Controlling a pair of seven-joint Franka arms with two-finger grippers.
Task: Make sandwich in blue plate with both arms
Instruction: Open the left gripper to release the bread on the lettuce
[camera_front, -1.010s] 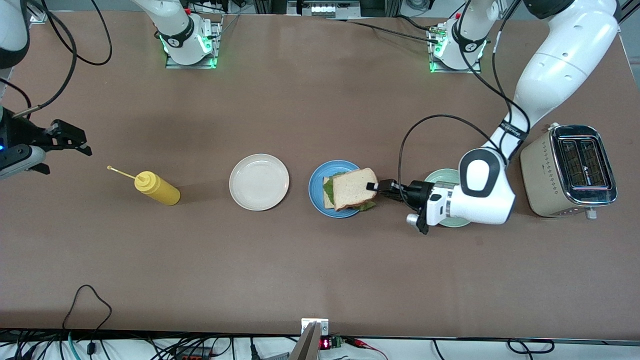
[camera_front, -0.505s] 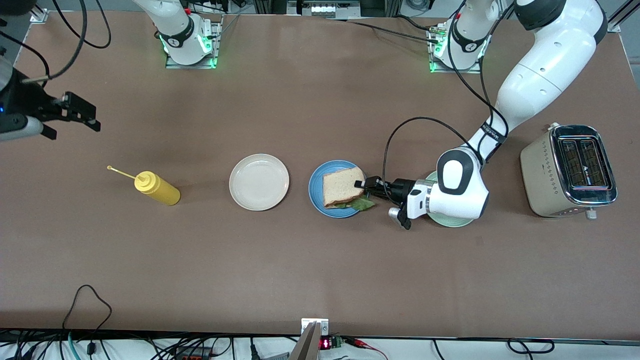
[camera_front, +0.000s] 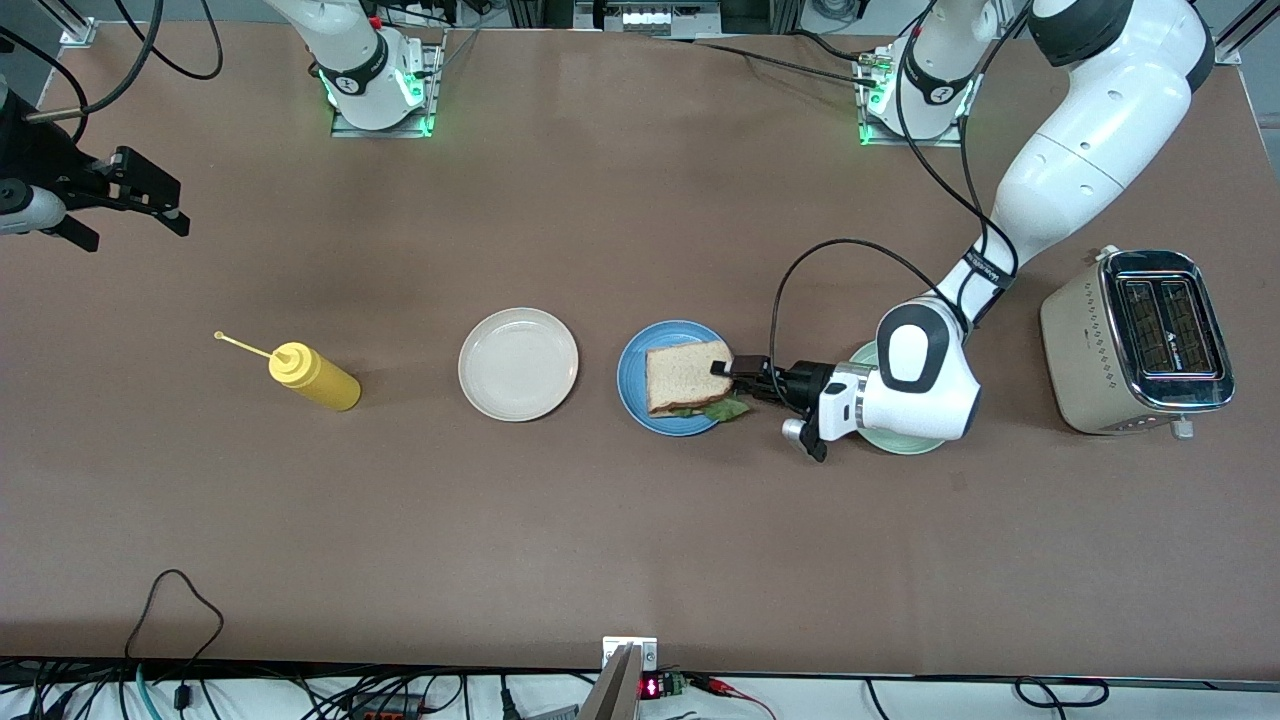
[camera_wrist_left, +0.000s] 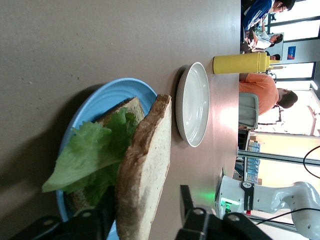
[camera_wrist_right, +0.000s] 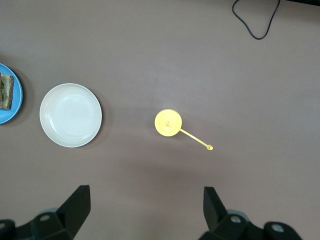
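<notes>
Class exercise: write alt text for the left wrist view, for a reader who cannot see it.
The left gripper, fingers parted, straddles the top bread slice of a lettuce sandwich on the blue plate. A cream-white plate and a yellow squeeze bottle stand farther along the brown table.

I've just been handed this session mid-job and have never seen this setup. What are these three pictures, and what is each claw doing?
Two white robot arms work at a brown table. The wide picture looks down from a high camera facing them; the other two come from cameras on each arm's wrist.

On the round blue plate lies the sandwich: brown bread with green lettuce. The left claw is at its top slice, fingers apart on either side, no longer pinching it.

The right claw waits open in the air, above the yellow squeeze bottle.

Also there: a cream-white plate, a mint-green plate under the left arm, and a beige toaster.
</notes>
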